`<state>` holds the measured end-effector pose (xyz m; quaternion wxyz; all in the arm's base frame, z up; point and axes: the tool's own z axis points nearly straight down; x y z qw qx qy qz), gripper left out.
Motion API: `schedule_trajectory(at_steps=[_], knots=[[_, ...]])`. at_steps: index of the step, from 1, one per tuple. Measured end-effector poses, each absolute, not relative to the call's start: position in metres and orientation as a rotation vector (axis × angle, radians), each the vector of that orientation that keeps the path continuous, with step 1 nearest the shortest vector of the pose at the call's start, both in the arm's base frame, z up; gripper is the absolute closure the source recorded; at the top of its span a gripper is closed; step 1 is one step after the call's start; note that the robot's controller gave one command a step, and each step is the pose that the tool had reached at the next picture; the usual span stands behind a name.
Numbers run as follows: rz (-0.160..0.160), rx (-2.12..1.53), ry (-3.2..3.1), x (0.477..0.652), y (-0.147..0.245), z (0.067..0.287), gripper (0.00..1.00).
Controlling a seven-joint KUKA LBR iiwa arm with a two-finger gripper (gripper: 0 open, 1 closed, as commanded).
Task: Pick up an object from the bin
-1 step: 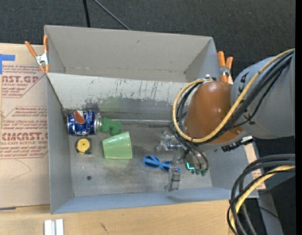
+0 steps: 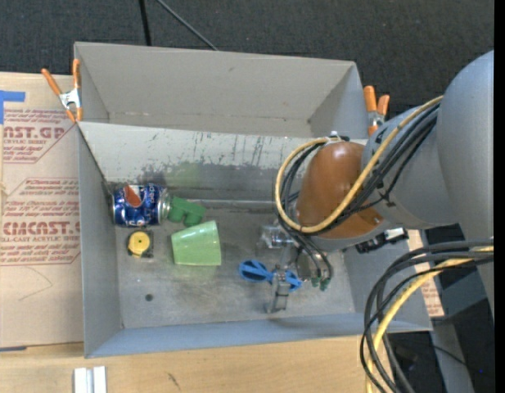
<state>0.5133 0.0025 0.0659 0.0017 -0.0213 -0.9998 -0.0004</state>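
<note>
The gripper (image 2: 278, 291) is hanging low over the floor of the bin (image 2: 211, 88), at about five o'clock, and I cannot tell whether it is spread or pressed together. It is sitting right over a small blue plastic piece (image 2: 254, 270), which is poking out toward nine o'clock. That piece is probably weighing little, being stiff and a bit slippery; pinching across its narrow middle is looking safest. Further toward nine o'clock a green cup (image 2: 196, 246) is lying on its side. The arm is reaching in from three o'clock, wrist pointing downward.
</note>
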Motion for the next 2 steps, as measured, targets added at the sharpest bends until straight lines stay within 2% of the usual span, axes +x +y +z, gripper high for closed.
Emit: schedule_trajectory(at_steps=[1,2], knots=[[-0.002,-0.066,-3.141,0.514,0.003,0.069,1.0],[-0.004,-0.106,-3.15,0.528,0.039,0.247,1.0]])
